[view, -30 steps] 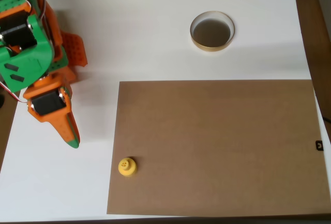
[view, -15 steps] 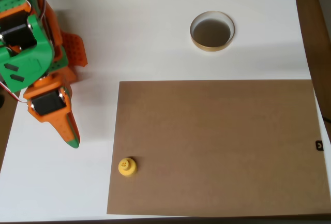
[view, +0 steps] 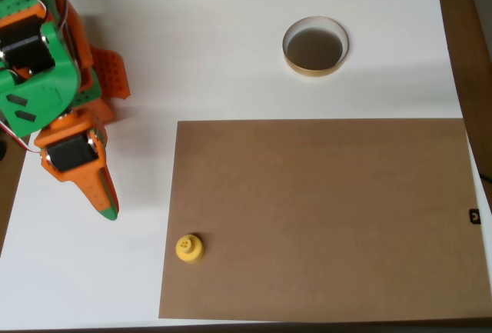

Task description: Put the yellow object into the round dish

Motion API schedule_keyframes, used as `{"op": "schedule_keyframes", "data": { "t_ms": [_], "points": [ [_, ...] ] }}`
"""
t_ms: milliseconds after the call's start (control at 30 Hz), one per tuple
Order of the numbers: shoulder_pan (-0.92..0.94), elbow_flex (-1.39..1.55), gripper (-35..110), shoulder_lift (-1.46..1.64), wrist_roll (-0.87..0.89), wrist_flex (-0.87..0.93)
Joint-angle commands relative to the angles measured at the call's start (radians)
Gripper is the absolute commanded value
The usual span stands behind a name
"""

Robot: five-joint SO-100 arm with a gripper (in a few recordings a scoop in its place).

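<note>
The yellow object (view: 188,248) sits upright on the lower left corner of a brown board, knob up. The round dish (view: 315,46), tan rim with a dark inside, stands on the white table at the upper middle, far from the yellow piece. My green and orange arm fills the left edge, and its gripper (view: 106,208) points down the picture toward the table, about a hand's width left of the yellow object. The fingers lie together in one pointed tip with nothing between them.
A large brown board (view: 323,218) covers the lower right of the white table (view: 207,56). A small black clip (view: 474,216) sits at the board's right edge. A dark wooden strip runs along the right side.
</note>
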Motion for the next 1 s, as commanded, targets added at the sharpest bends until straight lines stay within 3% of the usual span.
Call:
{"op": "schedule_keyframes", "data": {
  "t_ms": [0, 967],
  "points": [
    [0.014, -0.011, 0, 0.018, 0.003, -0.003],
    [0.035, -0.011, 0, 0.018, 0.021, -0.006]
  ]
}}
